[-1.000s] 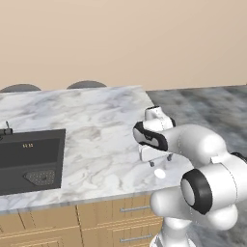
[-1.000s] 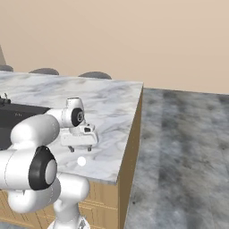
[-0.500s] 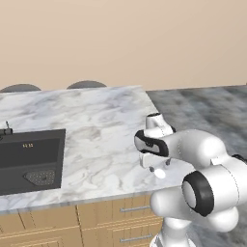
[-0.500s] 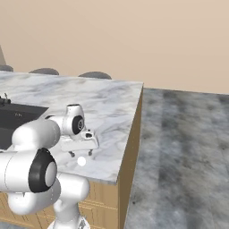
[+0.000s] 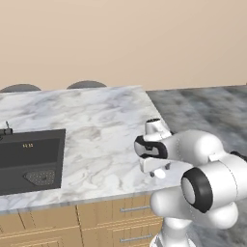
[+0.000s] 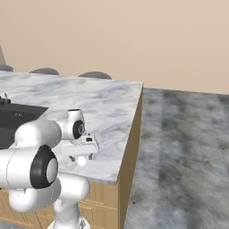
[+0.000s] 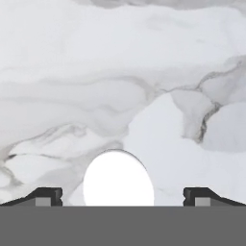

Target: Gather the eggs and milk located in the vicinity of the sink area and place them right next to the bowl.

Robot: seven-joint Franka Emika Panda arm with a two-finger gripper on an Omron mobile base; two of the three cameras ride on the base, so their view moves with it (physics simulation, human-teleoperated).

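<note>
A white egg [image 7: 118, 178] lies on the marble counter [image 5: 96, 125] near its front right corner, also seen as a small white blob [image 5: 159, 174] [image 6: 81, 161] under my hand. My gripper [image 7: 122, 197] hangs just above it, open, with a fingertip on either side of the egg and a clear gap to each. From the base it shows pointing down [image 5: 160, 169] [image 6: 82, 156]. The black sink [image 5: 31, 159] [image 6: 18, 120] lies far to the left with its faucet [image 5: 6, 130]. The milk and the bowl are out of view.
The counter's right edge [image 6: 134, 129] drops to a grey stone floor [image 6: 183, 147] close beside my hand. Wooden drawers [image 5: 96, 217] front the counter. Round stool tops [image 5: 87, 85] [image 6: 94, 75] stand behind its far edge.
My hand has come down toward the counter over the egg, jaws open all the while. The egg has stayed where it was.
</note>
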